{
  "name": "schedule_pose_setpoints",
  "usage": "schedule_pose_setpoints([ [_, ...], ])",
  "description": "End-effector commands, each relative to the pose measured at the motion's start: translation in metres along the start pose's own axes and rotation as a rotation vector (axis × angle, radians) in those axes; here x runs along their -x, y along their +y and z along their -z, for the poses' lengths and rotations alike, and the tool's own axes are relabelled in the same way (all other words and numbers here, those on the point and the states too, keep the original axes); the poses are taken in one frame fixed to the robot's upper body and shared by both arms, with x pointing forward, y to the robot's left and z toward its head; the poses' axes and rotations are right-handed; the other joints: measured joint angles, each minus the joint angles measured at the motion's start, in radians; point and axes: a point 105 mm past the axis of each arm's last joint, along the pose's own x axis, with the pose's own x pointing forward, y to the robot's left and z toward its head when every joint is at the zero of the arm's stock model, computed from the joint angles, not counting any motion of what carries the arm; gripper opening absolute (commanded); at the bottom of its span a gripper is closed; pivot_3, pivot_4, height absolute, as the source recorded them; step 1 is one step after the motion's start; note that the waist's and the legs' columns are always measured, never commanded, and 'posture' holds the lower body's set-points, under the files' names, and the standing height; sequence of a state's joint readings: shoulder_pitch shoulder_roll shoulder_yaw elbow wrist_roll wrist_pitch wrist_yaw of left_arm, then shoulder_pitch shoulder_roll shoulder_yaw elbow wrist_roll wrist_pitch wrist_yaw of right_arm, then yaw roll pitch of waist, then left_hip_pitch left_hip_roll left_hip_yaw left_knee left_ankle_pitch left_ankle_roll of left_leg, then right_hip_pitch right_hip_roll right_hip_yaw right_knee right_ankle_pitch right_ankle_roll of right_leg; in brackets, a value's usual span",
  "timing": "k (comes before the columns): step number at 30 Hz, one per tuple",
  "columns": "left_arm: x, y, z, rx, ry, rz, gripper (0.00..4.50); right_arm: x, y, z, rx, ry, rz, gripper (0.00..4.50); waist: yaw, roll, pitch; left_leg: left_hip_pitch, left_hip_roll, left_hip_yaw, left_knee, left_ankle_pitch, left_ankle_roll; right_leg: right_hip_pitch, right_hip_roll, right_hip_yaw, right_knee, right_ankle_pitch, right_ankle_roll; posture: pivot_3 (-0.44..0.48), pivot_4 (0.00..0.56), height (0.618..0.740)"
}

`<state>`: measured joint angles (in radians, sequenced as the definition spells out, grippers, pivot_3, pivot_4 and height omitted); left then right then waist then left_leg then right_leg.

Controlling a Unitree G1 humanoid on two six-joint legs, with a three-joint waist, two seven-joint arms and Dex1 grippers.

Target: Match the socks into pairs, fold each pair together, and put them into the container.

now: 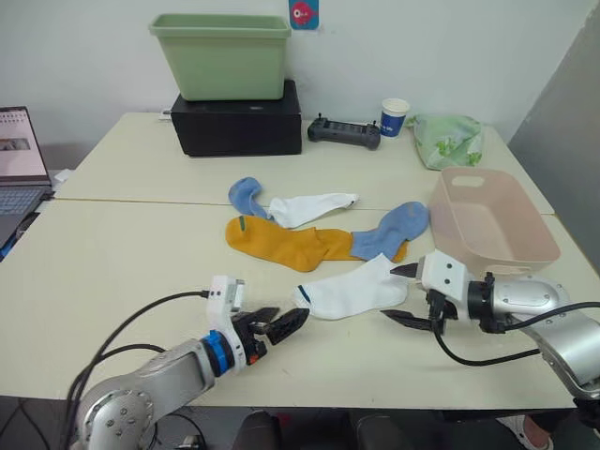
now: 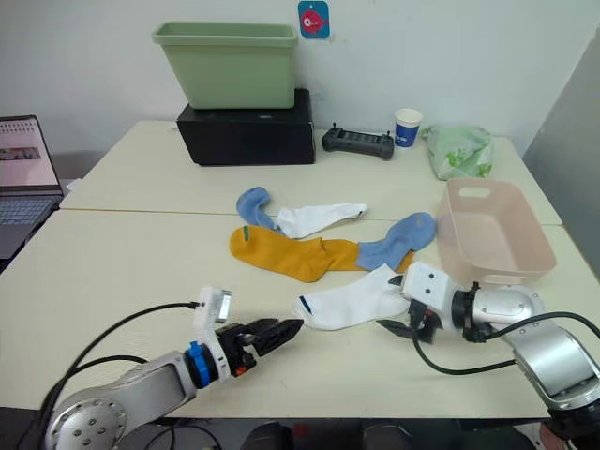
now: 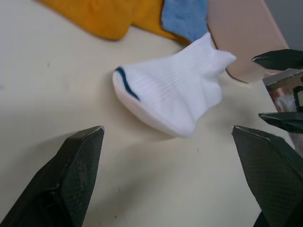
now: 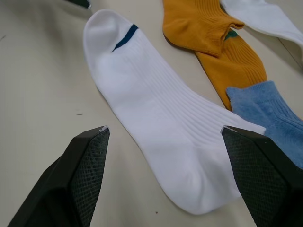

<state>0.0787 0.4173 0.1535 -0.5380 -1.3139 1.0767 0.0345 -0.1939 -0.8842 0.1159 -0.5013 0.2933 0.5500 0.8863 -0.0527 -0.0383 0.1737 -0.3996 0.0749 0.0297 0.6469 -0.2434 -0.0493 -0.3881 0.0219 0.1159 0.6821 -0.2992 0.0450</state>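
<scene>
- Head views: socks lie mid-table. A white sock (image 1: 352, 288) lies nearest, between the left gripper (image 1: 281, 325) and the right gripper (image 1: 401, 294); neither touches it. Left fingers are parted, tips near the sock's toe. Right fingers are spread wide, just right of its cuff. Farther back lie yellow socks (image 1: 286, 244), overlapped at the right by a blue sock (image 1: 389, 230). Beyond them are a second blue sock (image 1: 247, 196) and a second white sock (image 1: 311, 207), touching. The pink basket (image 1: 489, 246) sits to the right, with no sock inside. A green tub (image 1: 222, 54) stands on a black box (image 1: 237, 125) at the far edge.
- Left wrist view: fingers (image 3: 71, 177) stand wide apart, the white sock (image 3: 173, 97) ahead between them, its toe with the dark stripe pointing left.
- Right wrist view: fingers (image 4: 78, 177) stand wide apart around the white sock's (image 4: 158, 111) cuff end without gripping; yellow (image 4: 218, 45) and blue (image 4: 270, 116) socks lie beyond.
</scene>
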Motion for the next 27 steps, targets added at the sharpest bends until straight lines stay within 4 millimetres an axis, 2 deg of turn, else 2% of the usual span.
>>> schedule_pose_setpoints([
  [1, -0.011, -0.003, -0.001, 0.064, 0.021, 0.019, 4.50, 0.010, -0.008, -0.001, 0.050, 0.008, 0.032, 4.05, 0.003, 0.000, 0.000, 0.000, 0.000, 0.000, 0.000, 0.000, 0.000, 0.000, 0.000, 0.000, 0.000, 0.000, 0.000, 0.000, 0.150, 0.719],
  [8, -0.037, 0.000, -0.007, 0.090, 0.036, -0.005, 4.50, 0.016, -0.017, 0.011, 0.034, 0.038, 0.088, 4.05, 0.020, 0.001, -0.001, 0.000, -0.009, -0.002, 0.000, 0.001, 0.001, 0.001, -0.006, 0.002, 0.000, 0.001, 0.002, 0.000, 0.150, 0.719],
  [11, -0.047, 0.005, -0.002, 0.100, 0.054, -0.029, 3.91, 0.016, -0.023, 0.014, 0.007, 0.035, 0.138, 4.10, 0.023, 0.001, -0.001, 0.000, -0.011, -0.001, 0.002, 0.001, 0.001, 0.002, -0.007, 0.003, -0.001, 0.002, 0.003, 0.000, 0.150, 0.719],
  [17, -0.058, -0.002, 0.000, 0.074, 0.071, -0.002, 1.96, 0.010, -0.037, 0.016, -0.068, 0.016, 0.235, 4.10, 0.023, 0.001, -0.001, 0.000, -0.011, -0.001, 0.007, 0.001, 0.001, 0.004, -0.007, 0.004, -0.001, 0.002, 0.003, 0.000, 0.150, 0.719],
  [23, -0.052, 0.005, 0.002, 0.033, 0.074, -0.035, 0.05, -0.014, -0.049, 0.037, -0.244, 0.053, 0.368, 4.10, 0.021, 0.001, -0.001, -0.001, -0.011, -0.001, 0.010, 0.000, 0.001, 0.003, -0.007, 0.005, -0.001, 0.002, 0.004, 0.000, 0.150, 0.719],
  [26, -0.050, 0.006, 0.000, 0.018, 0.070, -0.036, 0.02, -0.020, -0.045, 0.040, -0.269, 0.071, 0.365, 4.10, 0.022, 0.001, -0.001, -0.002, -0.011, -0.001, 0.009, 0.000, 0.001, 0.003, -0.007, 0.005, -0.001, 0.004, 0.008, 0.000, 0.150, 0.719],
  [27, -0.048, 0.007, 0.000, 0.000, 0.073, -0.038, 0.00, -0.021, -0.044, 0.040, -0.274, 0.072, 0.357, 3.91, 0.021, 0.001, -0.001, -0.002, -0.011, -0.001, 0.009, 0.000, 0.001, 0.002, -0.007, 0.005, -0.001, 0.004, 0.008, 0.000, 0.150, 0.719],
])
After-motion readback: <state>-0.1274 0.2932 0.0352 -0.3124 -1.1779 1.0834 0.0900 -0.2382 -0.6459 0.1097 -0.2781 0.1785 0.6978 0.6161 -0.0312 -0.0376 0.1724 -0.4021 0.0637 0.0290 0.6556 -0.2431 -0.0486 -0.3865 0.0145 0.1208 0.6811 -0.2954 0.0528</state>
